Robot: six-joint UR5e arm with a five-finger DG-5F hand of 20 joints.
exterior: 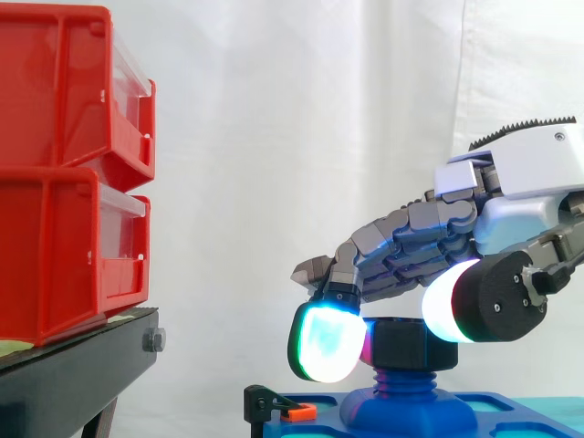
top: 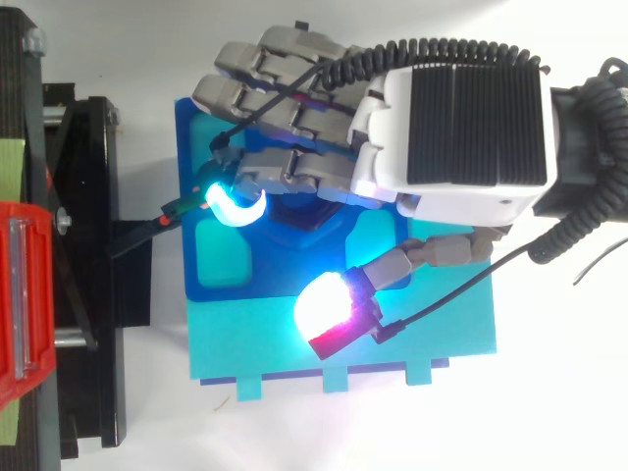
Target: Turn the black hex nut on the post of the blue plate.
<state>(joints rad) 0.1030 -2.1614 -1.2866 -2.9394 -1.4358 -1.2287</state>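
White curtain point(exterior: 319, 137) behind; black hex nut point(exterior: 411, 345) atop upright blue post point(exterior: 406, 388); hand point(exterior: 429, 246) apparently clasps nut.

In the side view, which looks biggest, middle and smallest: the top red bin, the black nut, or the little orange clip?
Largest: top red bin.
Then: black hex nut.
Smallest: orange clip.
The gaps are clear.

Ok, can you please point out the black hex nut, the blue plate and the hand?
black hex nut point(exterior: 411, 345): side view, on its front face.
blue plate point(top: 187, 157): top view, on its bare left rim.
hand point(top: 475, 123): top view, on the ribbed black back.
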